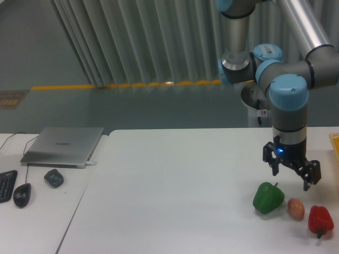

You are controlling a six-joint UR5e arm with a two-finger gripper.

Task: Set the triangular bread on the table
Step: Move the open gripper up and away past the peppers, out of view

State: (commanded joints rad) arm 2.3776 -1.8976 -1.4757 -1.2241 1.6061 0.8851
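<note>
Plain white matte table (pixel 175 185); bread unseen

A yellow thing (pixel 335 143) is cut off at the right edge.

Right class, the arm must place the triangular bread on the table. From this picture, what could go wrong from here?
1. No triangular bread is in view, and the open gripper hangs empty high over the table. It might grasp the wrong item.
2. The green pepper, the egg-like thing and the red pepper lie close together on the table, so a descending finger could knock one and set the rounded egg-like thing rolling.
</note>
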